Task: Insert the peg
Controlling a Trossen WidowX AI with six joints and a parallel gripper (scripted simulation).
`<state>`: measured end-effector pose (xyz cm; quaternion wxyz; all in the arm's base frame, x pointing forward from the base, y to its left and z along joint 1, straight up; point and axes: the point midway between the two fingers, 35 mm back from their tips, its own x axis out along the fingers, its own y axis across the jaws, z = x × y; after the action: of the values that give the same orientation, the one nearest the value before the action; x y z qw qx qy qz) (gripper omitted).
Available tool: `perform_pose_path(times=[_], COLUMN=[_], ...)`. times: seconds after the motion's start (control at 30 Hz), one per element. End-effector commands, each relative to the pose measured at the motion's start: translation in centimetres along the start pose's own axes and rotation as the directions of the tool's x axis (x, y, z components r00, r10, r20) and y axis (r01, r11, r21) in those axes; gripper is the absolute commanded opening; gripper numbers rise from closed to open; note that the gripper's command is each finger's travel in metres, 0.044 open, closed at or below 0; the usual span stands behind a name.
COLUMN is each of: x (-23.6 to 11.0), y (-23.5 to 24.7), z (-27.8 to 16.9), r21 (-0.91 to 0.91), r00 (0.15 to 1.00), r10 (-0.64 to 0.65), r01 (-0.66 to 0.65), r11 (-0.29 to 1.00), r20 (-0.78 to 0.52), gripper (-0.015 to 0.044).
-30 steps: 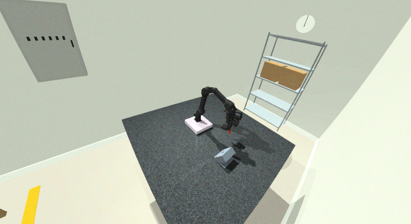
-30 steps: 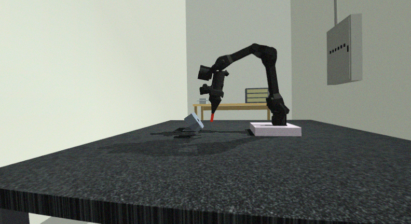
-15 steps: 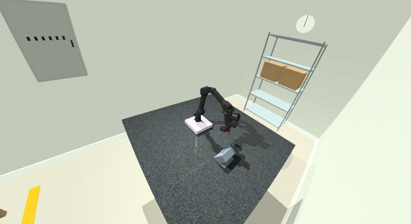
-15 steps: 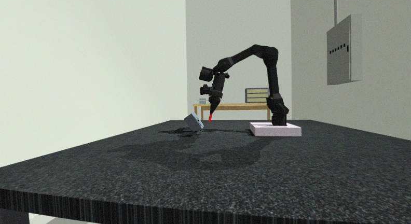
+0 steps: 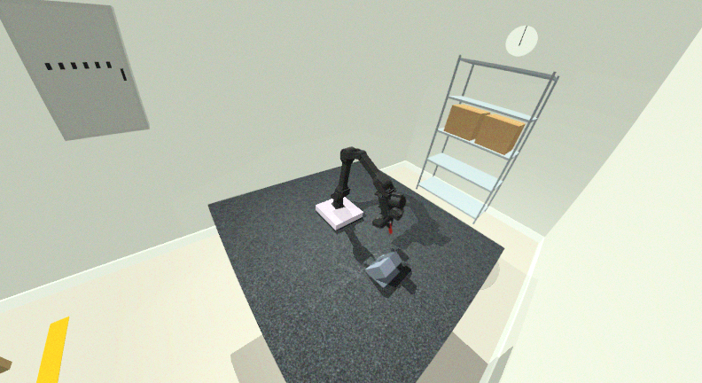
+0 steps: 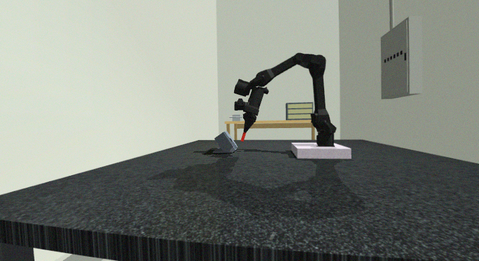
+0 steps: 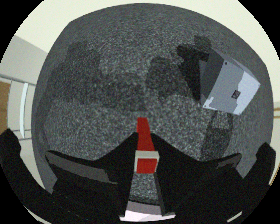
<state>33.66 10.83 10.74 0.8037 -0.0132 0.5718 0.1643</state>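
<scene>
A red peg point(image 5: 390, 229) point(image 6: 243, 137) point(image 7: 143, 131) is held in the air, its free end pointing down and tilted a little towards the panel side in the exterior view. My gripper point(image 6: 246, 131) point(image 7: 143, 137) is shut on the peg's upper part. The peg looks flat-sided in the wrist view. The blue-grey sloped panel block point(image 5: 385, 269) point(image 6: 225, 142) point(image 7: 225, 89) stands on the table, apart from the peg, at the upper right of the wrist view. Its face has one small dark squarish hole point(image 7: 236, 94). The peg's lower end is outside the hole.
The arm stands on a pale pink base point(image 5: 339, 214) point(image 6: 322, 151) on the dark table point(image 5: 304, 292) point(image 6: 268, 205). Shadows of the arm fall around the block. A shelf rack with brown boxes point(image 5: 498, 133) stands beyond the table.
</scene>
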Motion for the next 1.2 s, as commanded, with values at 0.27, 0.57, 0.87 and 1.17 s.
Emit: perform_pose_path(times=[0.27,0.57,0.87,1.17], x=[-0.1,-0.3,-0.5,-0.8], y=[-1.6,-2.8,-4.1,-5.3], z=[0.1,0.2,0.2,0.1], r21=[0.004,0.007,0.009,0.01], r00=[0.998,0.994,0.988,0.979], r10=[0.013,0.015,0.013,0.009], r01=[-0.013,-0.015,-0.015,-0.011], r11=[1.0,1.0,1.0,1.0], r20=[0.06,0.108,0.155,0.202], gripper=[0.0,0.0,0.0,0.0])
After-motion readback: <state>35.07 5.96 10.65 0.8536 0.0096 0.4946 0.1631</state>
